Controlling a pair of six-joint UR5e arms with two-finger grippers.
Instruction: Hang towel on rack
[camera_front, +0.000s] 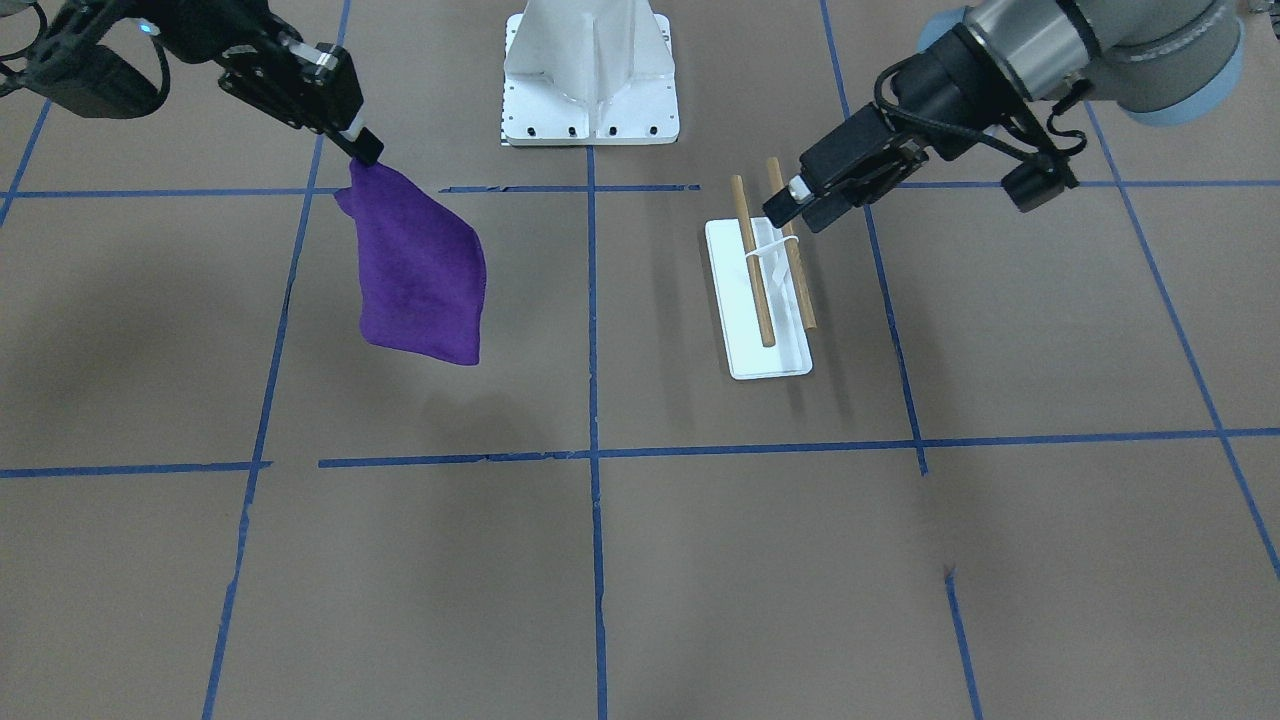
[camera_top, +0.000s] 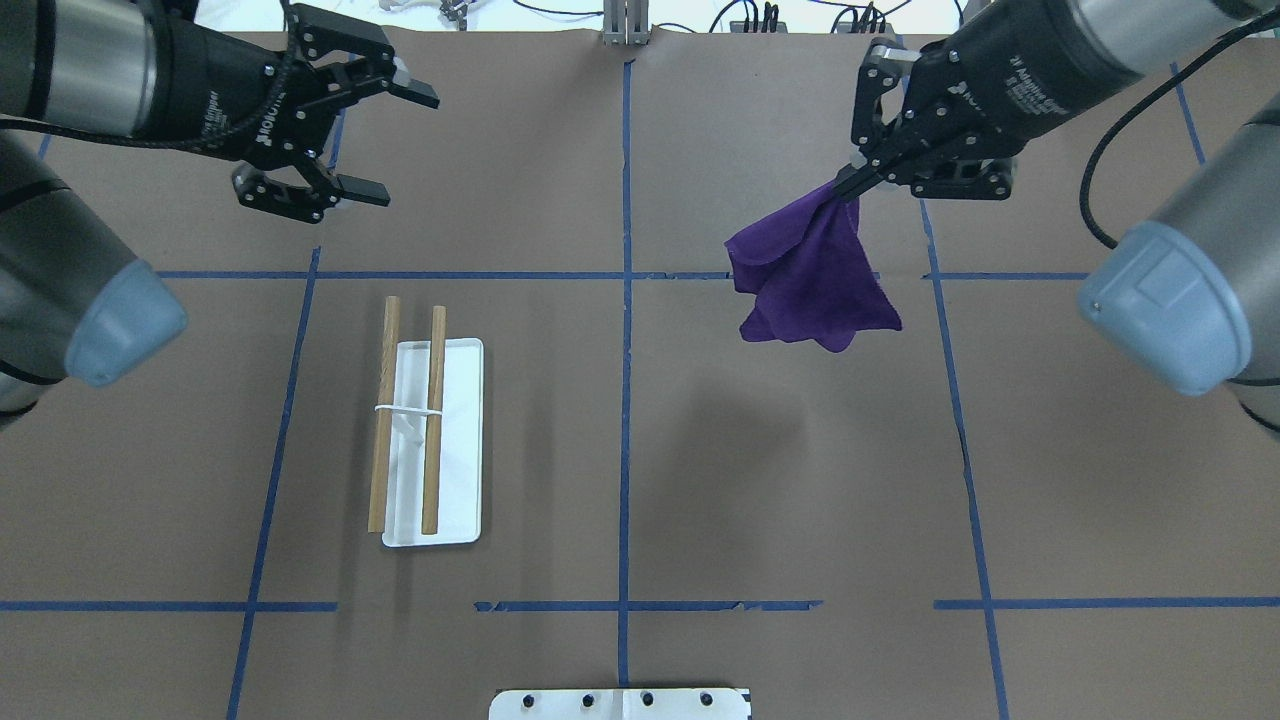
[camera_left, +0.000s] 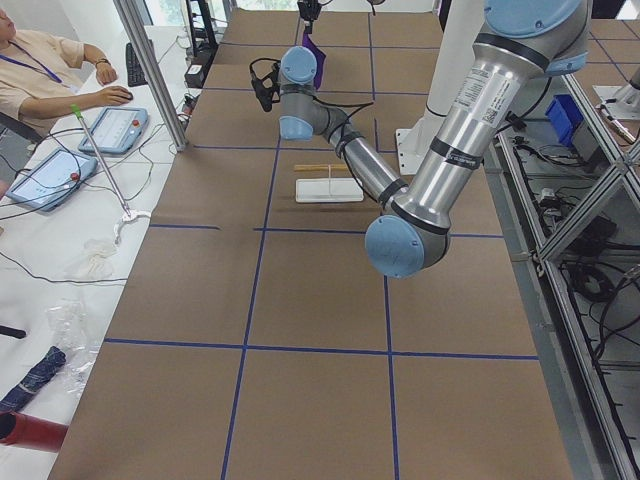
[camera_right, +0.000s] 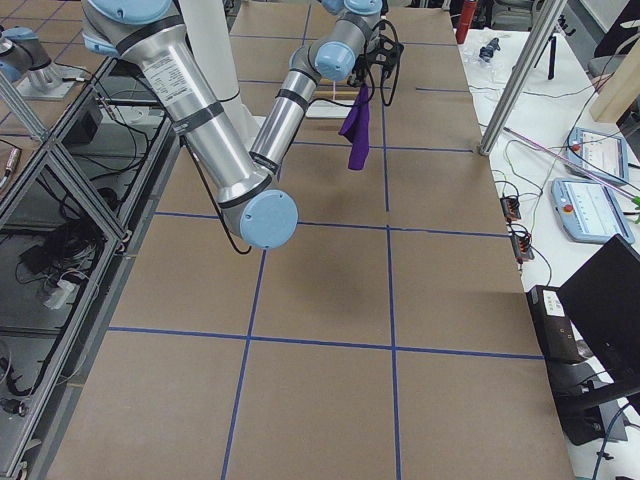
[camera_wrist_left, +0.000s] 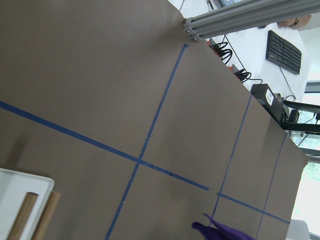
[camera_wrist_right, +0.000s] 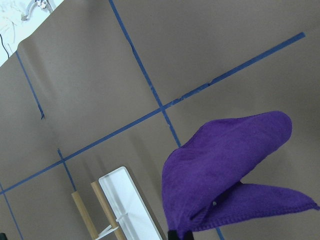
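My right gripper (camera_top: 845, 185) is shut on one corner of the purple towel (camera_top: 815, 275). The towel hangs free above the table, right of centre in the overhead view. In the front view the same gripper (camera_front: 365, 150) holds the towel (camera_front: 420, 270) at upper left. The towel also fills the lower right of the right wrist view (camera_wrist_right: 225, 165). The rack (camera_top: 455, 440) stands on the left half of the table, with two tan rods (camera_top: 433, 420) over its white base (camera_front: 757, 340). My left gripper (camera_top: 398, 145) is open and empty, beyond the rack's far end and raised above the table (camera_front: 797, 212).
The white robot pedestal (camera_front: 590, 70) stands at the table's robot-side edge, between the arms. Blue tape lines (camera_top: 626, 400) divide the brown table into squares. An operator (camera_left: 40, 70) sits beside the table in the left side view.
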